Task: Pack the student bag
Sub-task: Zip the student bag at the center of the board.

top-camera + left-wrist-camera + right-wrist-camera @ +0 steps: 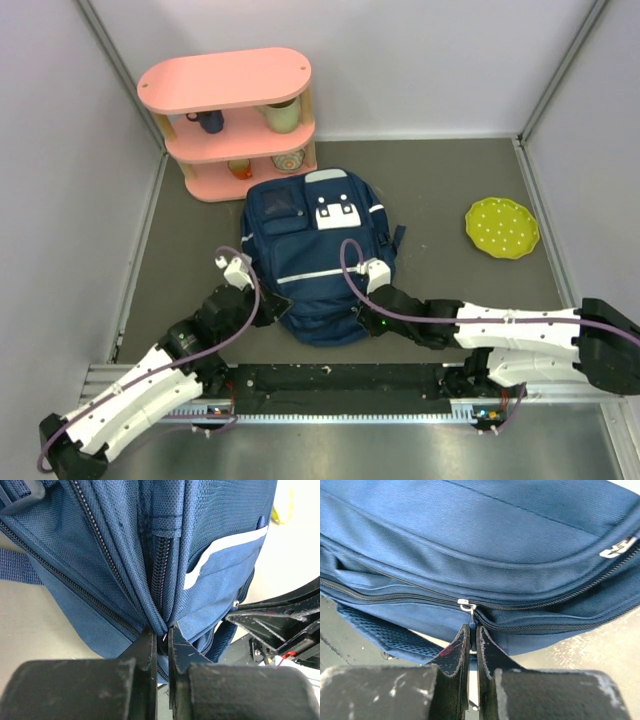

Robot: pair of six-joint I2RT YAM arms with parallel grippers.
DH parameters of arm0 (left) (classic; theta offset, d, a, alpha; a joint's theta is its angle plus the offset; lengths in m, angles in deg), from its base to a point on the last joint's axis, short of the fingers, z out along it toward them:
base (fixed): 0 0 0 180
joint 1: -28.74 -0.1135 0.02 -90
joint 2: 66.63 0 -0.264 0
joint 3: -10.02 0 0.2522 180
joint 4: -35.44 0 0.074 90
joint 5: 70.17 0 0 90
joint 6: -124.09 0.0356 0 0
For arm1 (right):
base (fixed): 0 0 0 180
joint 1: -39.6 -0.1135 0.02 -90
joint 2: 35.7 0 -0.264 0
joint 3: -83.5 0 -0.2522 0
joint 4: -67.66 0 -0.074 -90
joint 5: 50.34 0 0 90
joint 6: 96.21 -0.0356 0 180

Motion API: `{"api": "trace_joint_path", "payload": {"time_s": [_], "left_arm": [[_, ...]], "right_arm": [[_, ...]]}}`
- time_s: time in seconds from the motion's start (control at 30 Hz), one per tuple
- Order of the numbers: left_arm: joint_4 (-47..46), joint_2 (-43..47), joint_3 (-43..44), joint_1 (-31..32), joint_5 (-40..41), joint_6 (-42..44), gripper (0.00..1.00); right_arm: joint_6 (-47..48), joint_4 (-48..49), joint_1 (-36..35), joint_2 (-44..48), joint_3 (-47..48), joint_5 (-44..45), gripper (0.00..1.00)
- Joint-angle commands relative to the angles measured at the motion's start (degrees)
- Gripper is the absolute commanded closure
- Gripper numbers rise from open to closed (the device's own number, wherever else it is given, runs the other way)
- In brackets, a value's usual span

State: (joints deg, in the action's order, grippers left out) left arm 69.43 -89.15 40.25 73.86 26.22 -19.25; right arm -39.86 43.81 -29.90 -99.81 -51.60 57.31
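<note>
The student bag [315,250], navy blue with white patches and stripes, lies flat in the middle of the table, its near end toward the arms. My left gripper [268,305] is at the bag's near left corner, shut on a fold of the bag's fabric [161,627] beside a zip. My right gripper [358,318] is at the bag's near right edge, shut on the pull tab of a silver zip slider [466,605]. The zip [395,597] is parted to the right of the slider in the right wrist view. The bag's inside is hidden.
A pink three-tier shelf [230,120] with cups and bowls stands behind the bag at the back left. A yellow-green dotted plate [502,227] lies at the right. Grey walls enclose the table. The right arm [280,625] shows in the left wrist view.
</note>
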Motion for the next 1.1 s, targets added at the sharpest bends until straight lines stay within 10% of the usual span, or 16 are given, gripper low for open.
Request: {"api": "trace_joint_path", "payload": {"time_s": [0.0,0.7,0.93,1.07], "left_arm": [[-1.0,-4.4,4.9,-8.8,-2.3,12.6,1.00],[-10.4,-37.4,21.2,-16.6,-34.9,36.7,1.00],[-12.1,-42.4,24.5,-16.7,-29.9,33.8,1.00],[-7.8,-42.3,25.9,-17.6,-19.6,30.2,0.51]], "right_arm": [[0.3,-6.7,4.6,1.6,-1.3,5.9,1.00],[-3.5,0.3,0.2,10.8,-9.3,2.5,1.00],[-5.8,3.3,-6.3,1.9,-5.3,3.7,1.00],[-6.8,5.8,-7.3,-2.7,-2.1,3.4,1.00]]}}
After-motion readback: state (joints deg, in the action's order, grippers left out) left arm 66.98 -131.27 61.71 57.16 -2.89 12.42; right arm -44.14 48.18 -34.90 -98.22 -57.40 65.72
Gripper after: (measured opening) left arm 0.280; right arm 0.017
